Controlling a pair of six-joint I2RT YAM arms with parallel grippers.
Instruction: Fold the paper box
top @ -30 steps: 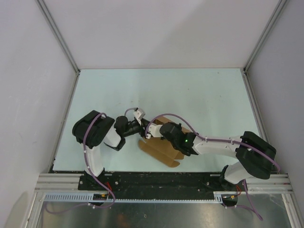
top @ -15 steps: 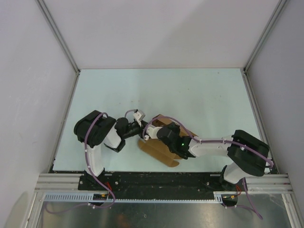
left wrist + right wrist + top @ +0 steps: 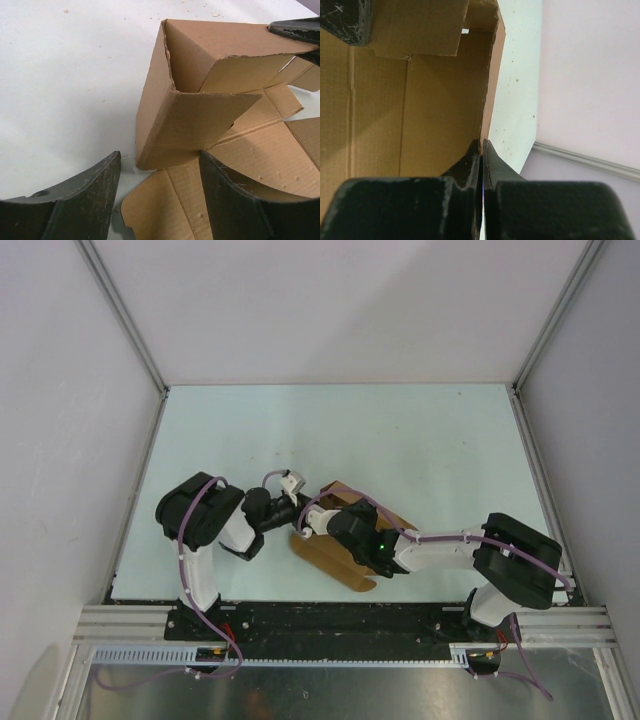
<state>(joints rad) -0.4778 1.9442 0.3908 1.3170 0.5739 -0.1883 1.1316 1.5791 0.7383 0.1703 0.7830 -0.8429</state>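
Pale green tabletop point(image 3: 400, 440) carries the plain brown die-cut cardboard paper box point(image 3: 200, 125), half raised. Just ahead of the spread left pincer point(image 3: 160, 165) stands its corner. Beyond, the right pincer point(image 3: 481, 150) pinches a wall edge, having turned slightly, likely firming that fold.

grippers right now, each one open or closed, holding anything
Left gripper: open, jaws spread with a flap of the paper box between them, not gripped.
Right gripper: closed on the edge of a paper box wall.
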